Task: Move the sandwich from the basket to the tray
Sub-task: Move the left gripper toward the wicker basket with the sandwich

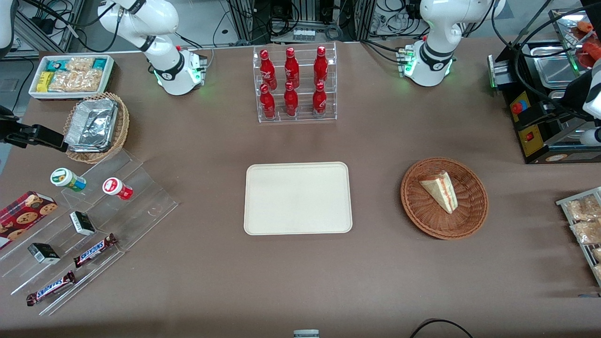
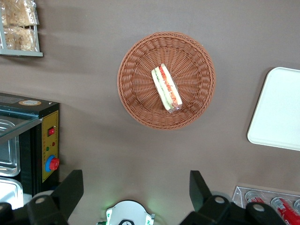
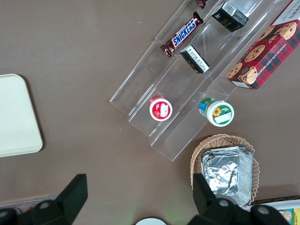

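While the sandwich [image 1: 440,190] lies on its side in the basket [image 1: 474,213], the gripper [image 2: 136,190] hangs high above the table with its fingers [image 2: 70,187] spread wide apart, holding nothing; the tray [image 1: 297,198] sits beside the basket, toward the parked arm's end.

- The sandwich [image 1: 440,190] is seen lying in the basket [image 1: 444,197], its red-lined cut edge turned toward the working arm's end of the table.
- The tray [image 1: 297,197] is set flat beside the basket, apart from it, toward the parked arm's end.
- A clear rack of red bottles [image 1: 294,83] is placed farther from the camera than the tray.
- The left arm's gripper is shown at the right edge of this view.
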